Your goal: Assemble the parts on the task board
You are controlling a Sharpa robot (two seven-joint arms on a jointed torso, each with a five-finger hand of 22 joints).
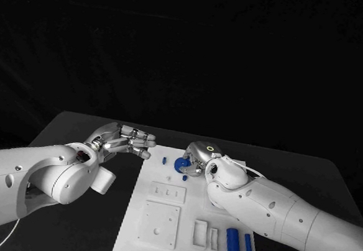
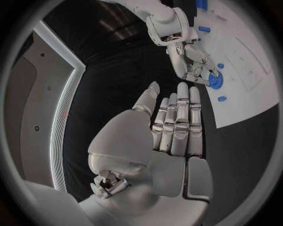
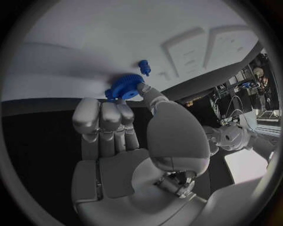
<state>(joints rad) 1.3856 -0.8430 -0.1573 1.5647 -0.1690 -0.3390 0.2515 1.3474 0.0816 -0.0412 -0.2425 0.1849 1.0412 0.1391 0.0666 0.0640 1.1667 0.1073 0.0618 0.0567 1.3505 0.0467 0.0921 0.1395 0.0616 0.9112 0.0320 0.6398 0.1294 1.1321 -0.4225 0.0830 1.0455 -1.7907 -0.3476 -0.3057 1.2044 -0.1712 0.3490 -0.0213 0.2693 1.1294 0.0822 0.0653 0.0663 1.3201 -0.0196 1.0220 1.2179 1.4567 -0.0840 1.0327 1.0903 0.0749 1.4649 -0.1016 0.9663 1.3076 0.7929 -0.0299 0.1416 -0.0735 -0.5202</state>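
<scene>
The white task board lies in the middle of the black table. At its far end my right hand pinches a blue gear between thumb and fingertips, low over the board. The right wrist view shows the gear at the tips of my right hand, with a small blue peg just beyond. My left hand hovers left of the board with its fingers straight and holds nothing. From the left wrist, my left hand points toward the right hand and gear.
Small blue pegs lie near the gear. Two blue cylinders lie at the board's near right, beside white raised blocks. Bare black table lies on both sides of the board.
</scene>
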